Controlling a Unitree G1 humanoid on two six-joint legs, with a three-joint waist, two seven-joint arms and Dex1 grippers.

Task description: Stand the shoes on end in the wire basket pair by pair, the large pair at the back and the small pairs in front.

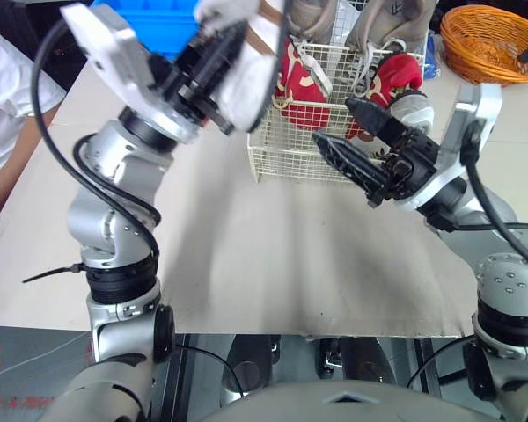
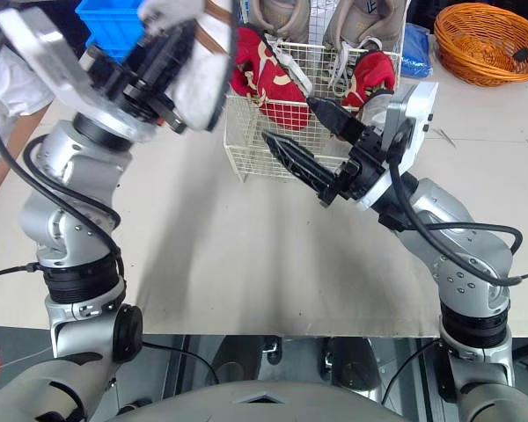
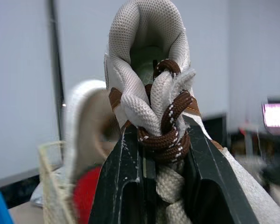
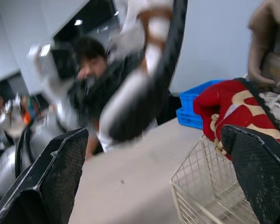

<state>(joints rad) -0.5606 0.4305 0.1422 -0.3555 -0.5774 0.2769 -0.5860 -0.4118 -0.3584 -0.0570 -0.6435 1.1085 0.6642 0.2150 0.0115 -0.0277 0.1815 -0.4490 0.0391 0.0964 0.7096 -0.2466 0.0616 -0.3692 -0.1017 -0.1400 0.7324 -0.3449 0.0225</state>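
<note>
My left gripper (image 1: pixel 213 61) is raised over the table left of the white wire basket (image 1: pixel 290 164). It is shut on a white shoe (image 1: pixel 249 66), and its black fingers (image 3: pixel 126 172) pinch the brown laces and tongue. The shoe (image 3: pixel 148 42) hangs beside the basket's left rim. In the basket, two large beige shoes (image 1: pixel 312 18) stand at the back and a red pair (image 1: pixel 295 81) in front of them. My right gripper (image 1: pixel 332 121) is open just before the basket's front wall, holding nothing. Its fingers (image 4: pixel 51 177) frame the table and part of the basket.
An orange wicker basket (image 1: pixel 493 40) sits at the back right and a blue bin (image 1: pixel 150 16) at the back left. A person in a white sleeve (image 1: pixel 4 97) stands at the table's left side. The table's front edge (image 1: pixel 273 332) runs close to me.
</note>
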